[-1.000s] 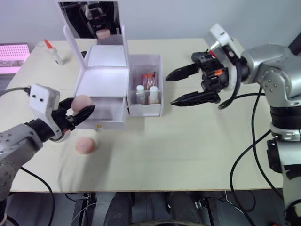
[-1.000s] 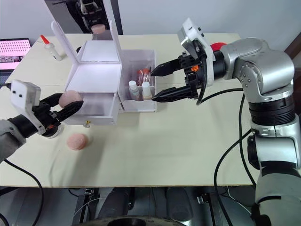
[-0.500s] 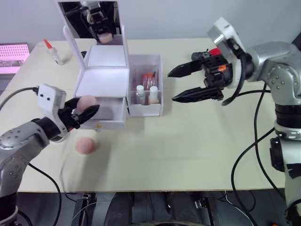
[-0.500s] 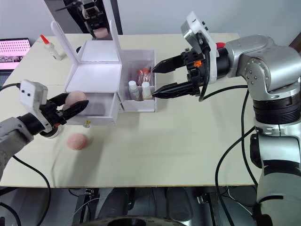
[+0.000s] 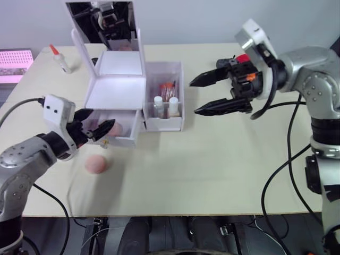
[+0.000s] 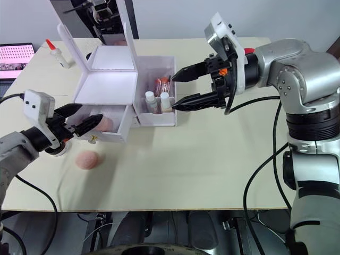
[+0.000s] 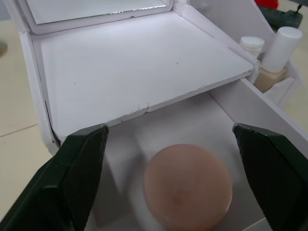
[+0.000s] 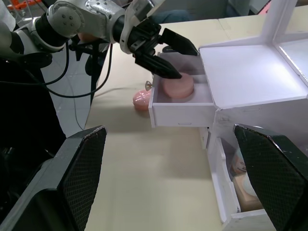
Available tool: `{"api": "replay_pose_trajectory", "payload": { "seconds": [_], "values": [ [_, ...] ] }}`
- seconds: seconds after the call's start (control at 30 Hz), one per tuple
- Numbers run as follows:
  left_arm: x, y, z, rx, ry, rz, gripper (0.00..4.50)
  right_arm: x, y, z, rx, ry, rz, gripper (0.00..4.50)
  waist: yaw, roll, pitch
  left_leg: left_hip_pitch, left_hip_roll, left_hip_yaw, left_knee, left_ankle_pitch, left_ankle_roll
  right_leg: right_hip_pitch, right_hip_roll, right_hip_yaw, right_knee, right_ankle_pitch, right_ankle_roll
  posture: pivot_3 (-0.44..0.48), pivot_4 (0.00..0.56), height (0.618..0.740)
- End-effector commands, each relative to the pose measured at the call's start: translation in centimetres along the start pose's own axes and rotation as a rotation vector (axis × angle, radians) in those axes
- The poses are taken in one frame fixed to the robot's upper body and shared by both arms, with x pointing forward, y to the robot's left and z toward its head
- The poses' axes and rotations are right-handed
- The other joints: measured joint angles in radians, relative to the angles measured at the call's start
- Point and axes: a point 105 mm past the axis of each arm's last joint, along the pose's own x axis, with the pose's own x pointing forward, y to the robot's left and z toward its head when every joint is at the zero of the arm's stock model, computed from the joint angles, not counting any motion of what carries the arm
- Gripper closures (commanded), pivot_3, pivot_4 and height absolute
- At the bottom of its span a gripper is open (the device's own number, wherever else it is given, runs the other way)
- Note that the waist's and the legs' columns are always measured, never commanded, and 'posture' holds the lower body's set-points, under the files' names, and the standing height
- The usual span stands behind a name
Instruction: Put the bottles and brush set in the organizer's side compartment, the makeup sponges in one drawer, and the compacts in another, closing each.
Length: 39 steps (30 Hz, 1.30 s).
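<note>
A: Left claw [image 5: 98, 129] is gaping wide over the pulled-out upper drawer [image 8: 180, 108], gripping nothing.

B: One round pink-peach sponge [image 7: 187, 193] is lying inside (its twin [image 5: 96, 164] is sitting on the beige counter [image 5: 212, 170]); right claw [image 5: 204, 95] is hanging wide open, empty.

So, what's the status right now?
Both grippers open: left gripper at the open drawer, right gripper hovering. One sponge in drawer, other sponge on table. Nothing blocking.

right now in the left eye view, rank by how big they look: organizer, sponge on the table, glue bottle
1. organizer, by far the largest
2. sponge on the table
3. glue bottle, slimmer, though it stands farther from the camera, so these two are less sure
</note>
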Motion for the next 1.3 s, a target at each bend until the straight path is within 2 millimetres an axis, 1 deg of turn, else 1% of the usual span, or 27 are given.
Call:
{"api": "replay_pose_trajectory", "payload": {
  "seconds": [0.03, 0.17, 0.23, 0.3, 0.33, 0.37, 0.4, 0.43, 0.5, 0.57, 0.63, 0.7, 0.8, 0.87, 0.93, 1.0, 1.03, 1.07, 1.17, 1.2, 1.27, 1.3],
  "values": [
    [-0.7, -0.2, 2.8, 0.036, -0.085, 0.001, 0.06, -0.7, 0.2, 0.9, -0.054, -0.018, -0.010, 0.00, 0.000, 0.000, 0.000, 0.000, 0.000, 0.000, 0.000, 0.000, 0.000, 0.000, 0.000, 0.000, 0.000, 0.000, 0.000, 0.000, 0.150, 0.740],
    [-1.3, -1.1, 4.1, 0.028, -0.128, -0.030, 0.06, -0.8, -0.4, 0.6, -0.051, -0.016, -0.022, 0.00, -0.001, 0.000, 0.000, 0.000, 0.000, 0.000, 0.000, 0.000, 0.000, 0.000, 0.000, 0.000, 0.000, 0.000, 0.000, 0.000, 0.150, 0.740],
    [-2.0, -1.2, 4.8, 0.035, -0.159, -0.037, 0.06, -1.1, -1.0, 0.3, -0.045, -0.015, -0.044, 0.00, -0.001, 0.000, 0.000, 0.000, 0.000, 0.000, 0.000, 0.000, 0.000, 0.000, 0.000, 0.000, 0.000, 0.000, 0.000, 0.000, 0.150, 0.740],
    [-3.7, 0.2, 5.5, 0.026, -0.199, 0.021, 0.06, -1.7, -2.1, -0.5, -0.040, -0.001, -0.095, 0.00, -0.004, 0.000, 0.000, 0.000, 0.000, 0.000, 0.000, 0.000, 0.000, 0.000, 0.000, 0.000, 0.000, 0.000, 0.000, 0.000, 0.150, 0.740],
    [-4.8, 1.3, 5.6, 0.037, -0.201, 0.071, 0.06, -2.0, -2.6, -1.0, -0.030, 0.000, -0.117, 0.00, -0.006, 0.000, 0.000, 0.000, 0.000, 0.000, 0.000, 0.000, 0.000, 0.000, 0.000, 0.000, 0.000, 0.000, 0.000, 0.000, 0.150, 0.740],
    [-5.6, 2.0, 5.5, 0.046, -0.198, 0.103, 0.06, -2.2, -2.9, -1.3, -0.024, 0.000, -0.128, 0.00, -0.006, 0.000, 0.000, 0.000, 0.000, 0.000, 0.000, 0.000, 0.000, 0.000, 0.000, 0.000, 0.000, 0.000, 0.000, 0.000, 0.150, 0.740],
    [-7.0, 3.6, 5.1, 0.054, -0.182, 0.174, 0.06, -2.6, -3.4, -1.7, -0.019, -0.003, -0.150, 0.00, -0.006, 0.000, 0.000, 0.000, 0.000, 0.000, -0.001, 0.000, 0.000, 0.000, 0.000, 0.000, 0.000, -0.001, -0.001, 0.000, 0.150, 0.740],
    [-8.3, 4.7, 4.6, 0.075, -0.156, 0.225, 0.06, -2.9, -3.8, -2.1, -0.014, -0.006, -0.168, 0.00, -0.006, 0.000, 0.000, 0.000, 0.000, 0.000, -0.001, 0.000, 0.000, -0.001, 0.000, 0.000, 0.000, -0.001, -0.002, 0.000, 0.150, 0.740],
    [-10.6, 5.9, 3.8, 0.081, -0.125, 0.265, 0.06, -3.5, -4.4, -3.0, 0.005, 0.005, -0.199, 0.00, -0.007, 0.000, 0.000, 0.000, 0.000, 0.001, -0.001, 0.000, 0.000, -0.001, 0.000, 0.000, 0.000, -0.001, -0.003, 0.000, 0.150, 0.740],
    [-11.9, 6.4, 3.1, 0.095, -0.089, 0.279, 0.06, -3.8, -4.5, -3.9, 0.010, 0.016, -0.204, 0.00, -0.003, 0.000, 0.000, 0.000, 0.000, 0.001, -0.001, 0.000, 0.000, -0.001, 0.000, 0.000, 0.000, -0.002, -0.003, 0.000, 0.150, 0.740],
    [-12.5, 6.6, 2.6, 0.088, -0.073, 0.282, 0.06, -3.8, -4.4, -4.5, 0.012, 0.032, -0.198, 0.00, 0.003, 0.000, 0.000, 0.000, 0.000, 0.001, -0.001, 0.000, 0.000, 0.000, -0.001, 0.000, -0.001, -0.002, -0.003, 0.000, 0.150, 0.740],
    [-12.6, 6.3, 2.3, 0.080, -0.064, 0.268, 0.06, -3.7, -4.1, -4.8, 0.006, 0.037, -0.181, 0.00, 0.004, 0.000, 0.000, 0.000, 0.000, 0.001, 0.001, 0.000, 0.000, 0.001, -0.001, 0.000, -0.001, -0.002, -0.003, 0.000, 0.150, 0.740],
    [-12.0, 5.5, 2.1, 0.060, -0.065, 0.236, 0.06, -3.4, -3.5, -4.3, -0.013, 0.019, -0.150, 0.00, 0.000, 0.000, 0.000, 0.000, 0.000, 0.001, 0.001, 0.000, -0.001, 0.001, -0.001, 0.000, -0.002, -0.001, -0.004, 0.000, 0.150, 0.740],
    [-11.7, 4.9, 1.9, 0.043, -0.062, 0.206, 0.06, -3.4, -2.6, -3.8, -0.032, 0.004, -0.117, 0.00, -0.001, 0.000, 0.000, 0.000, 0.000, 0.001, 0.001, 0.000, 0.000, 0.001, -0.001, 0.000, -0.002, -0.001, -0.004, 0.000, 0.150, 0.740],
    [-11.9, 4.6, 1.7, 0.023, -0.069, 0.197, 0.06, -3.6, -1.9, -3.7, -0.044, -0.008, -0.094, 0.00, -0.002, 0.000, 0.000, 0.000, 0.000, 0.001, -0.001, 0.000, 0.000, 0.000, -0.001, 0.000, -0.002, -0.001, -0.004, 0.000, 0.150, 0.740],
    [-12.8, 5.0, 1.2, 0.004, -0.055, 0.228, 0.58, -4.2, -1.8, -4.0, -0.033, -0.011, -0.111, 0.00, -0.002, 0.000, 0.000, 0.000, 0.000, 0.001, -0.001, 0.000, 0.000, 0.000, -0.001, 0.000, -0.001, -0.001, -0.003, 0.000, 0.150, 0.740],
    [-13.4, 5.3, 0.9, -0.008, -0.052, 0.254, 0.82, -4.7, -2.0, -4.6, -0.017, -0.001, -0.138, 0.00, -0.003, 0.000, 0.000, 0.000, 0.000, 0.001, -0.001, 0.000, 0.000, 0.000, -0.001, 0.000, -0.001, -0.001, -0.003, 0.000, 0.150, 0.740],
    [-14.0, 5.6, 0.6, -0.018, -0.051, 0.275, 1.25, -5.1, -2.3, -5.1, -0.005, 0.010, -0.162, 0.00, -0.003, 0.000, 0.000, 0.000, 0.000, 0.001, -0.001, 0.000, 0.000, 0.000, -0.001, 0.000, -0.002, -0.001, -0.003, 0.000, 0.150, 0.740],
    [-15.6, 5.8, -0.8, -0.052, -0.021, 0.312, 2.82, -6.9, -3.0, -7.4, 0.039, 0.040, -0.233, 0.00, -0.002, 0.000, 0.000, 0.000, 0.000, 0.002, -0.001, 0.000, 0.000, 0.000, -0.001, 0.000, -0.002, -0.002, -0.003, 0.000, 0.150, 0.740],
    [-16.0, 5.9, -1.3, -0.058, -0.008, 0.325, 3.28, -7.4, -3.2, -8.0, 0.052, 0.044, -0.253, 0.00, -0.002, 0.000, 0.000, 0.000, 0.000, 0.002, 0.000, 0.000, 0.000, 0.000, -0.001, 0.000, -0.002, -0.002, -0.004, 0.000, 0.150, 0.740],
    [-16.5, 5.9, -2.1, -0.067, 0.014, 0.342, 4.44, -8.1, -3.7, -9.4, 0.087, 0.044, -0.295, 0.00, -0.003, 0.000, 0.000, 0.001, 0.000, 0.002, 0.001, 0.000, 0.000, 0.001, -0.001, 0.000, -0.002, -0.001, -0.004, 0.000, 0.150, 0.740],
    [-16.6, 6.0, -2.4, -0.071, 0.017, 0.350, 4.49, -8.3, -3.9, -9.9, 0.100, 0.041, -0.311, 0.00, -0.003, -0.001, 0.000, 0.001, 0.000, 0.002, 0.001, 0.000, -0.001, 0.001, -0.001, 0.000, -0.002, -0.001, -0.005, 0.000, 0.150, 0.740]
  ]
}}
